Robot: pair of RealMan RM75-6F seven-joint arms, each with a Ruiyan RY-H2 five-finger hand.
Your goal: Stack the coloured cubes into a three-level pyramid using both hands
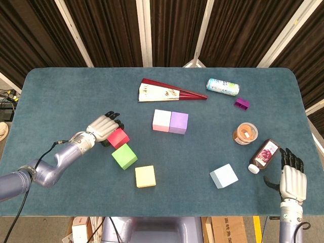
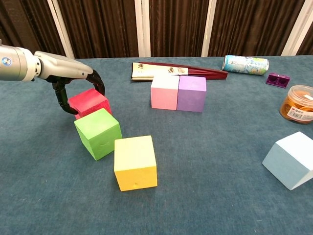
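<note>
The left hand point(image 2: 73, 83) is down on the red cube point(image 2: 90, 103) at the left side of the table point(image 1: 66, 96). Its dark fingers curl over the far top edge and the thumb point(image 2: 61, 100) hooks around the cube's left side, so it's gripping that cube, which sits on the cloth. Right against the red cube's near side is the green cube point(image 2: 98, 133), turned at an angle, and the yellow cube point(image 2: 135, 162) sits at the green one's near right corner; I can't tell whether those two actually touch.

Further back, around the middle, the pink cube point(image 2: 165, 91) and purple cube point(image 2: 191, 93) stand side by side, touching, pink on the left. The light blue cube point(image 1: 224, 175) is off on its own at the near right, tilted in the chest view.

The right hand point(image 1: 293, 177) is way over at the near right corner of the table, palm down, fingers straight and a bit apart, holding nothing. Just beside its fingertips lies a brown bottle point(image 1: 264, 155) with a white cap and fruit label.

Other stuff: a folded red fan point(image 1: 169, 92) at the far middle, a can point(image 1: 222, 86) lying on its side to its right, a small purple tray thing point(image 1: 242, 103), and a round tub with an orange lid point(image 1: 245, 133).
</note>
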